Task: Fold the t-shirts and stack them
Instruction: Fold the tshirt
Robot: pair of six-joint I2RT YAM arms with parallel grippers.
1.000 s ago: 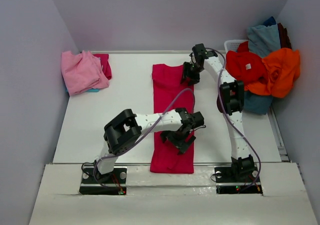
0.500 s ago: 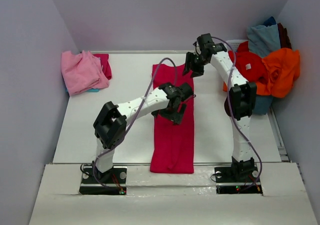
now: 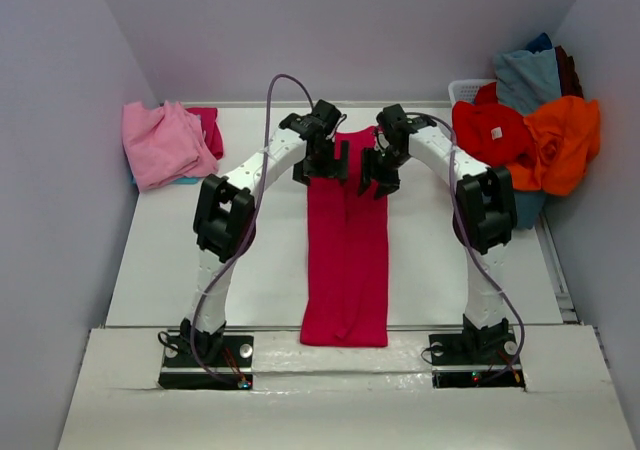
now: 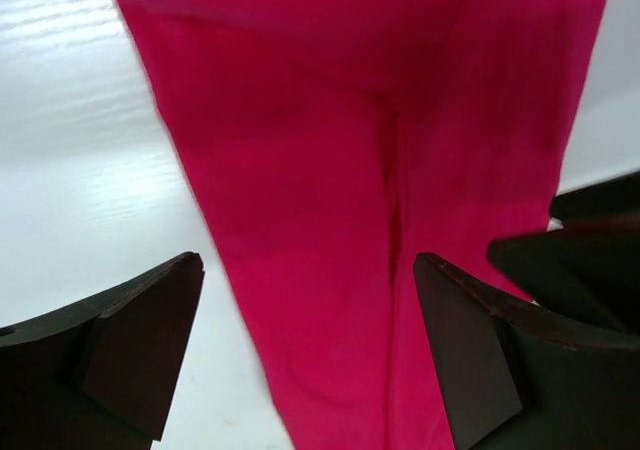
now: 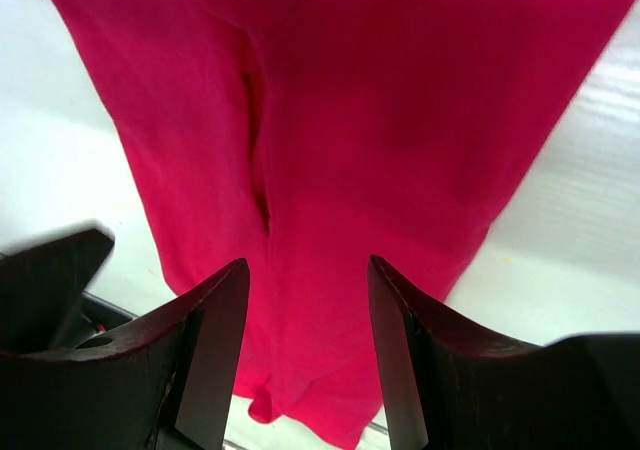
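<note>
A crimson-magenta t-shirt (image 3: 346,260), folded into a long narrow strip, is being shown lying flat along the middle of the table (image 3: 200,260), running from 6 o'clock to 12 o'clock. Both arms are being held out over its 12 o'clock end. The left gripper (image 3: 322,166) is being held at about 11 o'clock of the strip's middle, its jaws spread wide with cloth and bare table showing between them. The right gripper (image 3: 378,176) is being held just beside it at about 1 o'clock, its jaws set narrower but apart, with nothing pinched. A pink t-shirt (image 3: 160,142) is being kept crumpled at 10 o'clock. At 2 o'clock a red t-shirt (image 3: 490,132), an orange t-shirt (image 3: 560,140) and a grey-blue t-shirt (image 3: 525,75) are being kept heaped over a white basket (image 3: 464,90).
</note>
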